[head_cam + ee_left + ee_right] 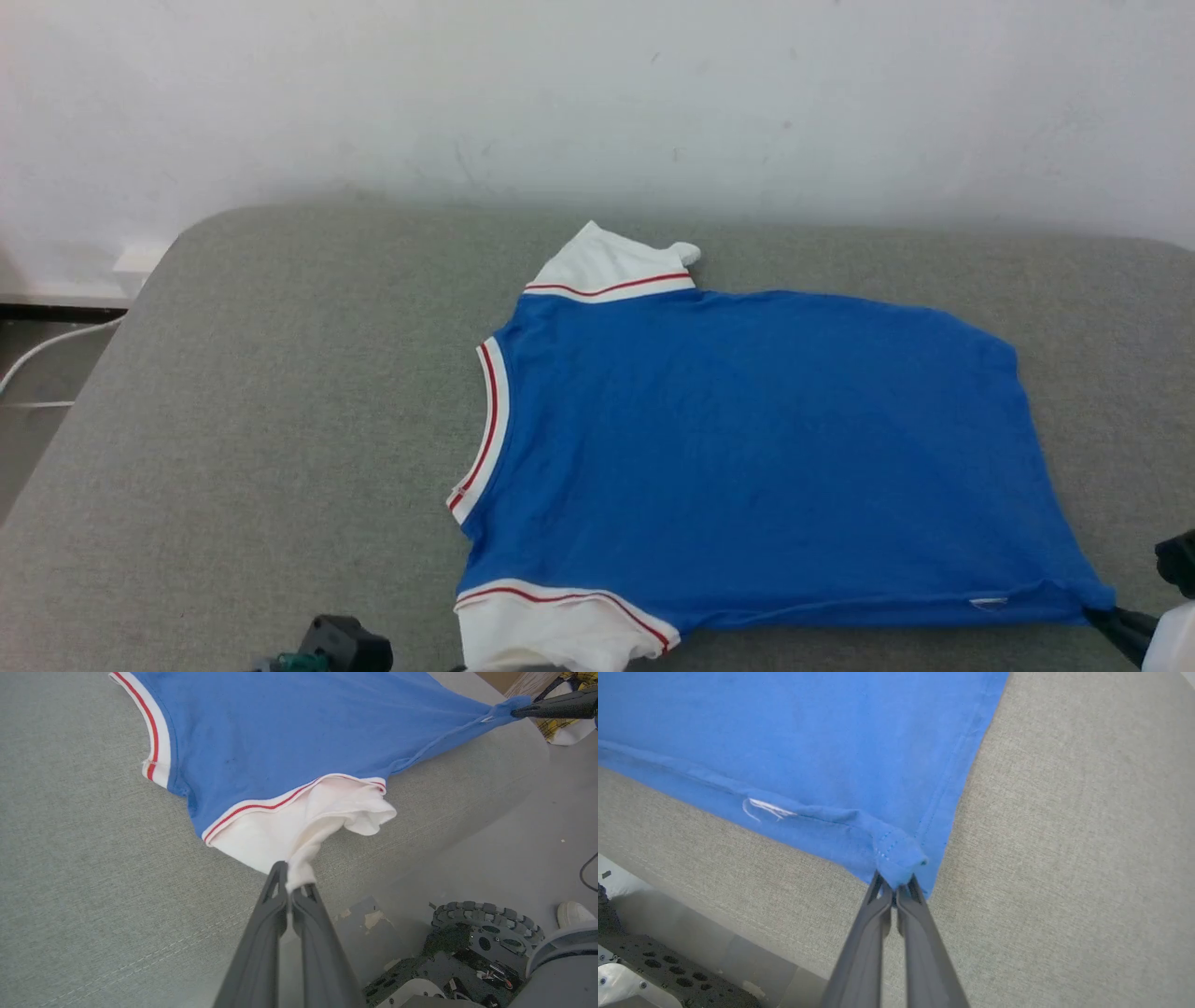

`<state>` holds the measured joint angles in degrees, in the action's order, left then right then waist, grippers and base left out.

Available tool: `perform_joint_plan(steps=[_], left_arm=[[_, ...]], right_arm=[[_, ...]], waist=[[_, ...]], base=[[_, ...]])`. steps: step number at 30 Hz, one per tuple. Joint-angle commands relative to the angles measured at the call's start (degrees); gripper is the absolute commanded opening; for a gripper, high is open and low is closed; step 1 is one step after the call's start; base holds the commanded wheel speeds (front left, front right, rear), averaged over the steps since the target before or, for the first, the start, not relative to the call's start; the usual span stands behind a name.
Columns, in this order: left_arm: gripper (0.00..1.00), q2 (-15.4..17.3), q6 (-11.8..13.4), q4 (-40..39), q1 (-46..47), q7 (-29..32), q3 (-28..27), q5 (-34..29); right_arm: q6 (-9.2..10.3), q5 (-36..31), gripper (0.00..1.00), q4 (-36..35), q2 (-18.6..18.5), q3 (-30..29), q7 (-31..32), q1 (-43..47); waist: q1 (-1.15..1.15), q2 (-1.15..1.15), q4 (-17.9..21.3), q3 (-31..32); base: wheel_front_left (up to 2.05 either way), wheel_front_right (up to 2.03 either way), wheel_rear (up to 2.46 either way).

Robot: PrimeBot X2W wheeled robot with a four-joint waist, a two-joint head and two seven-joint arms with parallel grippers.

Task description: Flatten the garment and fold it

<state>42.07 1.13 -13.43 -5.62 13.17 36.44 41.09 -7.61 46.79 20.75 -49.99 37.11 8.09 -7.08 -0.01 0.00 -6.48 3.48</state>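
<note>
The left gripper [293,882] is clamping the white sleeve [280,830] of the shirt [756,448]. The right gripper [895,887] is clamping its blue hem corner [896,854]. Ahead of both grippers, the shirt is lying spread on the grey pad [261,420], its near edge stretching between them. A white wall [597,93] is standing beyond.

Head camera looks forward and down over a royal-blue, white-sleeved T-shirt [747,448]; wrist cameras sit close at its near-left sleeve [266,835] and near-right hem corner [896,854].
</note>
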Motion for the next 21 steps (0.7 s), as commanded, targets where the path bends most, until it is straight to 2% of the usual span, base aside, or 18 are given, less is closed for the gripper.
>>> perform_joint_plan(steps=[1, 6, 10, 15, 21], left_arm=[[0.00, 0.36, 0.32, -0.46, -0.71, -0.07, 0.03, 0.40], [0.00, -0.86, 1.13, -0.91, 0.65, -3.11, -1.37, -0.52], [0.00, -2.86, 1.83, -0.76, 4.36, -6.89, -3.79, -1.55], [0.00, -5.41, 2.19, 1.38, 10.63, -9.88, -5.99, -2.87], [0.00, -7.89, 1.32, 6.54, 18.99, -11.49, -7.23, -4.10]], right_arm=[[0.12, -0.44, 0.00, -1.45, -0.03, -1.74, 0.09, 1.62], [0.12, -1.78, 0.00, -5.49, 1.80, -9.61, -1.67, 4.92], [0.12, -5.60, 0.00, -9.00, 3.71, -14.46, -2.13, 4.77], [0.12, -8.68, 0.00, -11.17, 6.71, -19.67, 0.55, 3.25], [0.12, -11.53, 0.00, -11.59, 10.22, -23.66, 4.04, -0.64]], waist=[[0.01, 0.00, 0.29, -0.25], [0.01, 0.00, 1.11, -2.25], [0.01, 0.00, 2.00, -5.47], [0.01, 0.00, 2.89, -9.84], [0.01, 0.00, 3.91, -14.79]], base=[[0.00, 0.00, 0.00], [0.00, 0.00, 0.00], [0.00, 0.00, 0.00], [0.00, 0.00, 0.00], [0.00, 0.00, 0.00]])
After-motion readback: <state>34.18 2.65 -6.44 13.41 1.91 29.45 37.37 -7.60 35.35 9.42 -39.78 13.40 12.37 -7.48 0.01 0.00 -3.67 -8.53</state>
